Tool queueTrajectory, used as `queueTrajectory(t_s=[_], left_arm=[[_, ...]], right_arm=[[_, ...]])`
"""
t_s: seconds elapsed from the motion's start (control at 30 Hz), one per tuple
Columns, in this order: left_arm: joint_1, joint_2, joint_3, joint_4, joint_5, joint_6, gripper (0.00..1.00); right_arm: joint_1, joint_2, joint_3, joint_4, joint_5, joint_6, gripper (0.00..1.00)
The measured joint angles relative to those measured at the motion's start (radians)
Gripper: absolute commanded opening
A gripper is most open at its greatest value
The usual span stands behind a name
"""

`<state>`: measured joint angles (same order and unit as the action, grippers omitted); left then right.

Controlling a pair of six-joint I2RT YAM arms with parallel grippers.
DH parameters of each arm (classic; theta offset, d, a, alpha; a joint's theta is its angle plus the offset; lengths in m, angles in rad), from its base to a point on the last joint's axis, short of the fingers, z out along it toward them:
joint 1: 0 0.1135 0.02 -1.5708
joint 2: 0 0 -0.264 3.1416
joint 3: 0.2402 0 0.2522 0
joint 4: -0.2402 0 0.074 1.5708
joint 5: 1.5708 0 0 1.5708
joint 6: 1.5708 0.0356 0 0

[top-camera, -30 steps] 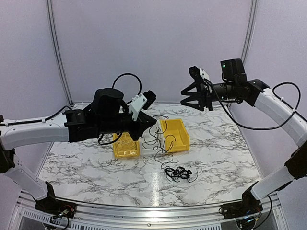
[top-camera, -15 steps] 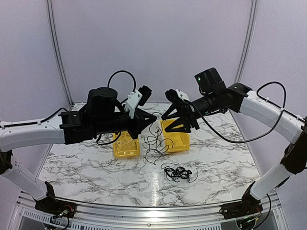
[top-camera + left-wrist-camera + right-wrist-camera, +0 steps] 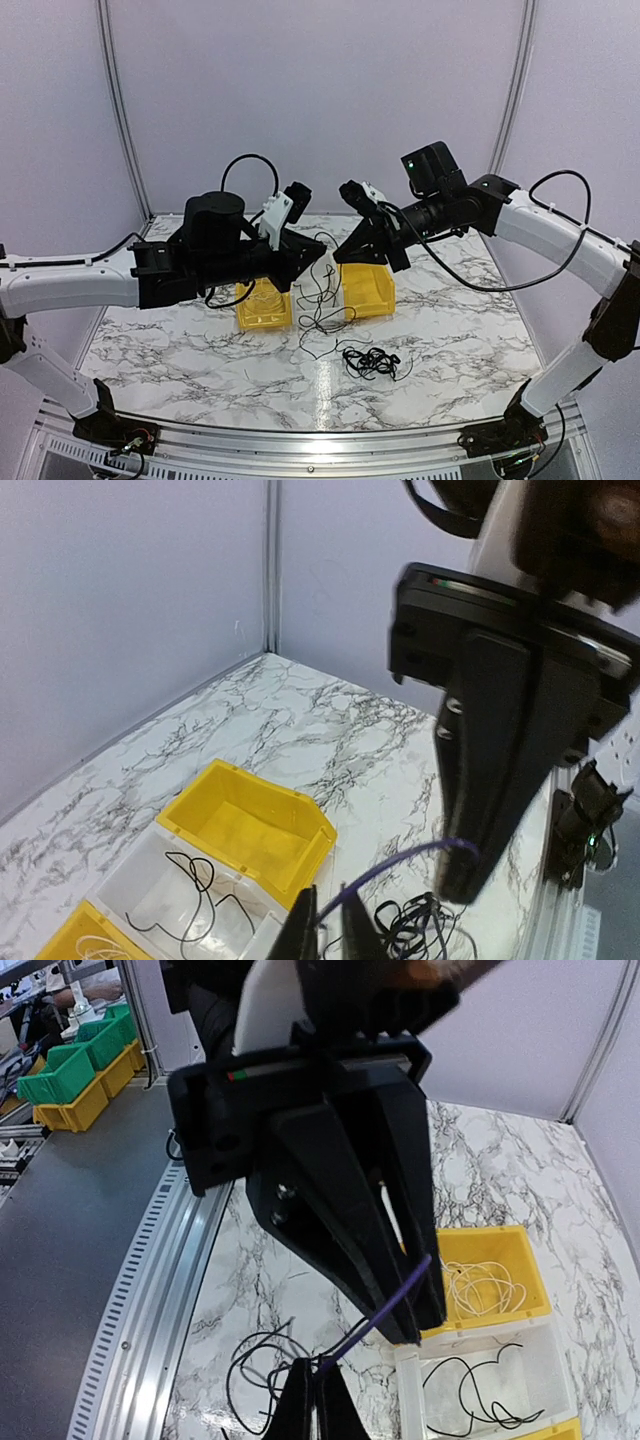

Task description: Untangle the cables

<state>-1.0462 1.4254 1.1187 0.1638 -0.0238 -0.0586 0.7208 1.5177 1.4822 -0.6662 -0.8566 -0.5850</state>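
Note:
A thin purple cable (image 3: 400, 865) runs in a slack arc between my two grippers above the table. My right gripper (image 3: 315, 1365) is shut on the cable (image 3: 385, 1310), fingertips pressed together. The left gripper (image 3: 328, 895) has its jaws slightly apart, and the cable passes between them. In the top view both grippers, left (image 3: 320, 262) and right (image 3: 342, 256), nearly touch tip to tip. Black cable loops (image 3: 320, 300) dangle below them. A tangle of black cables (image 3: 370, 362) lies on the marble in front.
Two yellow bins (image 3: 262, 308) (image 3: 370, 290) flank a clear bin (image 3: 520, 1360) behind the hanging loops. One yellow bin (image 3: 520, 1260) holds a whitish cable (image 3: 480, 1285). A black cable (image 3: 480, 1400) lies in the clear bin. The table's metal rail (image 3: 300, 440) runs along the near edge.
The right arm swung left and down to meet the left gripper, and its open jaws shut on the purple cable. The left jaws have parted slightly.

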Motion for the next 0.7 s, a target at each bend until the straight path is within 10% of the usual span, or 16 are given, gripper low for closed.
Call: queueTrajectory(t_s=[0.17,0.7], left_arm=[[0.000,0.079,-0.019,0.114,-0.097,-0.085,0.35],[-0.023,0.352,-0.241,0.422,-0.255,-0.378,0.20]], right_arm=[[0.000,0.002,0.013,0.000,-0.079,0.049,0.00],[-0.064,0.002,0.304,-0.134,-0.271,0.061,0.00]])
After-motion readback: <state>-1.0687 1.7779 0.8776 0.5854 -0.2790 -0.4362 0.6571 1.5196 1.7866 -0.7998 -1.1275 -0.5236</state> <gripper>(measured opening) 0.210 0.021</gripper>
